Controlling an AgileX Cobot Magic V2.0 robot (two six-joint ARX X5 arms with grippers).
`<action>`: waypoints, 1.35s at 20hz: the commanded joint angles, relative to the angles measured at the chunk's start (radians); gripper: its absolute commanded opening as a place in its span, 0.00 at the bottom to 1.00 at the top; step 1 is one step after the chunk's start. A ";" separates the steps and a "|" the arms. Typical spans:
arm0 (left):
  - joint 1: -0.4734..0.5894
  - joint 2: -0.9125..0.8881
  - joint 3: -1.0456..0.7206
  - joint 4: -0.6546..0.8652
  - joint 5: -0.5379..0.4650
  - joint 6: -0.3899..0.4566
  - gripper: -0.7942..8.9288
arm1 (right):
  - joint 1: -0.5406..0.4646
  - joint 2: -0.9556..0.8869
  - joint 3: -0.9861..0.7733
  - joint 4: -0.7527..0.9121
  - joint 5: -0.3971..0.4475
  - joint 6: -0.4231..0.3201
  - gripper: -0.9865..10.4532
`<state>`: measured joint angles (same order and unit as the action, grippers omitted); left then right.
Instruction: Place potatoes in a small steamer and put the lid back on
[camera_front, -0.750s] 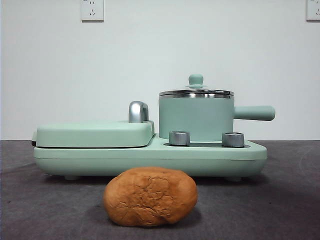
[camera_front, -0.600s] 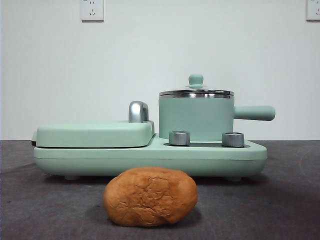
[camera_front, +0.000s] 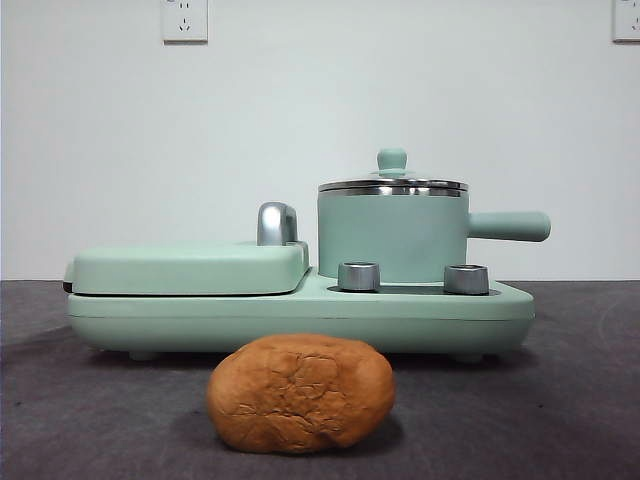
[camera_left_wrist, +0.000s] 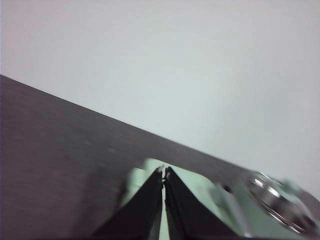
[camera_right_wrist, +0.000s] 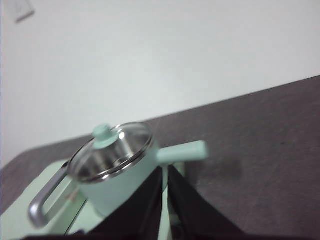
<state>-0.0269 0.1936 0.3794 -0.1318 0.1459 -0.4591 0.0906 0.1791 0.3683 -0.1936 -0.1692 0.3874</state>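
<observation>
The potato (camera_front: 300, 393), an orange-brown cracked oval lump, lies on the dark table in front of the appliance in the front view. The small steamer (camera_front: 392, 236) stands on the right side of the mint-green base, its handle pointing right. The glass lid (camera_front: 392, 183) with a mint-green knob sits on it. The right wrist view shows the steamer (camera_right_wrist: 122, 180) and the lid (camera_right_wrist: 111, 150) from above. My right gripper (camera_right_wrist: 164, 169) is shut and empty. My left gripper (camera_left_wrist: 164, 171) is shut and empty, short of the appliance's left end.
The flat mint-green griddle cover (camera_front: 190, 267) with a chrome handle (camera_front: 276, 223) takes the left half of the appliance base (camera_front: 300, 318). Two chrome knobs (camera_front: 359, 276) stand in front of the steamer. A white wall stands behind.
</observation>
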 joint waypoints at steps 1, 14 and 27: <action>0.000 0.074 0.072 -0.008 0.117 0.058 0.09 | 0.000 0.074 0.061 0.003 -0.068 -0.101 0.10; -0.031 0.444 0.325 -0.121 0.338 0.460 0.09 | 0.013 0.456 0.299 -0.172 -0.286 -0.497 0.10; -0.181 0.664 0.480 -0.233 0.338 1.030 0.09 | 0.052 0.531 0.361 -0.266 -0.193 -0.728 0.10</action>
<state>-0.2005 0.8501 0.8356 -0.3748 0.4770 0.4477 0.1379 0.7074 0.7109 -0.4641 -0.3634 -0.2928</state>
